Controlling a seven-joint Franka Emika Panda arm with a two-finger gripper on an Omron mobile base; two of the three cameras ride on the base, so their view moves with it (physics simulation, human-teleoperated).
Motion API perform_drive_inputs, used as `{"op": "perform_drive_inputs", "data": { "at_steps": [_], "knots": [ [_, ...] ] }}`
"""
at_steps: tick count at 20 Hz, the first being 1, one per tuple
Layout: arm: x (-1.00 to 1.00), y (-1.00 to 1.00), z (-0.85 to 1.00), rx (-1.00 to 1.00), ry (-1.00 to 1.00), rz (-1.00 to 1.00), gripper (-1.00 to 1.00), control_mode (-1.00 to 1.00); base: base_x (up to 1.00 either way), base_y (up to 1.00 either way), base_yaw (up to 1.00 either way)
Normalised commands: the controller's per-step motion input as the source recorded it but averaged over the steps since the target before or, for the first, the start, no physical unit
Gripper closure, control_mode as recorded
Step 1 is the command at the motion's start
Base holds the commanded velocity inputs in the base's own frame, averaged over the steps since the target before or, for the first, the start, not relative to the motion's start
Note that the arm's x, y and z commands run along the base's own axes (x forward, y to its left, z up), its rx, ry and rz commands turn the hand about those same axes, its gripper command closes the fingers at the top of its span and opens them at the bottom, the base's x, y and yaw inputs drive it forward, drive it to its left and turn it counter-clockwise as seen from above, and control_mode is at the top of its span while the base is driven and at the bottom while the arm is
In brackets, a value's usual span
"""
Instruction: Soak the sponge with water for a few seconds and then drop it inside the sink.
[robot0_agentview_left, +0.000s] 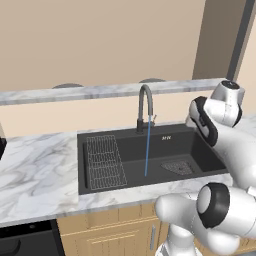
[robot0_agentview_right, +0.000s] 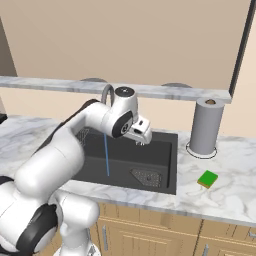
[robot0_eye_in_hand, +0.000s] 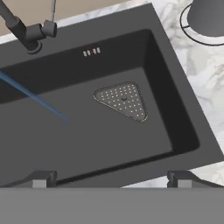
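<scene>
A: Above the right half of the basin, the hand (robot0_agentview_right: 142, 140) is hanging from the white arm, with its two dark fingertips (robot0_eye_in_hand: 43, 178) showing far apart at the bottom of the hand view. The hand is standing wide open and is gripping nothing.

B: And what is lying straight under it?

A: The sink (robot0_eye_in_hand: 175, 109) is sitting directly below the hand, dark charcoal, with its triangular mesh drain (robot0_eye_in_hand: 123, 100) lying just ahead of the fingertips on the basin floor. The water (robot0_agentview_left: 147, 147) is running as a thin blue stream from the curved grey faucet (robot0_agentview_left: 144, 107) down to the basin floor, off to the hand's left and apart from it.

B: Where is the sponge sitting?

A: The sponge (robot0_agentview_right: 207, 179) is lying flat on the marble bench (robot0_agentview_right: 225, 195), to the hand's right, well apart from it and outside the basin, beyond the sink's right rim. It is dry of the stream, nowhere near it.

B: Anything else around?

A: A grey cylinder on a round base (robot0_agentview_right: 204, 126) is standing upright on the bench behind the sponge, near the hand's far right. A wire grid rack (robot0_agentview_left: 104, 162) is lying in the basin's far left part, beyond the stream from the hand.
</scene>
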Motion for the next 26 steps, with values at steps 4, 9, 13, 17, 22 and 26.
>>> {"op": "perform_drive_inputs", "data": {
  "at_steps": [4,9,13,17,22,26],
  "knots": [
    [-0.26,-0.01,0.04,0.0,0.05,-0.01,-1.0,-1.0,0.0,0.0,0.0],
    [-0.26,0.0,0.01,0.0,0.09,-0.05,-1.0,-1.0,0.0,0.0,0.0],
    [-0.16,0.0,-0.01,0.0,0.08,-0.06,-1.0,-1.0,0.0,0.0,0.0],
    [-0.01,-0.09,-0.25,-0.03,0.0,-0.03,-1.0,-1.0,0.0,0.0,0.0],
    [0.0,-0.13,-0.35,-0.03,-0.02,0.0,-1.0,-1.0,0.0,0.0,0.0],
    [0.0,-0.19,-0.12,-0.01,0.0,0.0,-1.0,-1.0,0.0,0.0,0.0]
  ]
}}
